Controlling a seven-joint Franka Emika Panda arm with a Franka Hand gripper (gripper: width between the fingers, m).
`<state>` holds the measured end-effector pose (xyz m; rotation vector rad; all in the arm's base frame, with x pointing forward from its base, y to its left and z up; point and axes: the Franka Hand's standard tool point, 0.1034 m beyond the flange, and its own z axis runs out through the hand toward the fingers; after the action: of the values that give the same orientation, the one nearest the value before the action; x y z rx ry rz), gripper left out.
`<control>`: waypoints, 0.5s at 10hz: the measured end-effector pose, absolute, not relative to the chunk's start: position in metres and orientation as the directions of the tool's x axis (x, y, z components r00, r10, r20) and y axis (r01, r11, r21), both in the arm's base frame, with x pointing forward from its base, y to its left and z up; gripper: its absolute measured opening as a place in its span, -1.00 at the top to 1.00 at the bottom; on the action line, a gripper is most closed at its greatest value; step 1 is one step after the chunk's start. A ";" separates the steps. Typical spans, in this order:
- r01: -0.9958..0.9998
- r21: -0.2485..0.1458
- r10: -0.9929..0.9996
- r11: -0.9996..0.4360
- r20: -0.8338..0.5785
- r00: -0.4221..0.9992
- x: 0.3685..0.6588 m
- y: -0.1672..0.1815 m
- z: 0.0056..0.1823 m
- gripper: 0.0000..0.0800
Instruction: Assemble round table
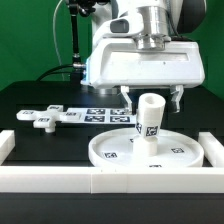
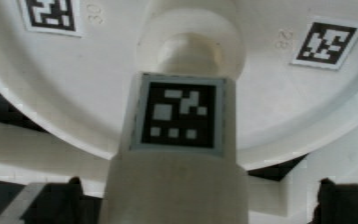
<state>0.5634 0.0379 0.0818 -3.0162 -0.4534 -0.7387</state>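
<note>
Three kit parts sit on the black table (image 1: 30, 98), fenced by white barrier bars (image 1: 60, 178). Largest is the round disc (image 1: 112, 152), lying flat just behind the front bar with tags on its face. The lobed foot piece (image 1: 38, 118) lies well apart, toward the exterior view's left, beside the marker board (image 1: 95, 113). The short post (image 1: 150, 122) stands upright at about the disc's middle. My claw (image 1: 152, 105) hangs spread wide — its fingers (image 1: 126, 100) straddle the post's top, clear of it — gripping nothing.
</note>
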 end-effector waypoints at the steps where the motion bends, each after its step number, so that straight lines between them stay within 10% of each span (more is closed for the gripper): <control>1: 0.280 0.068 0.280 -0.958 0.450 0.848 0.564 0.034 0.083 -0.62; 5: 0.287 0.065 0.286 -0.956 0.435 0.854 0.575 0.029 0.110 -0.62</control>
<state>0.5749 0.0291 0.1102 -3.0226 -0.4675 -0.7080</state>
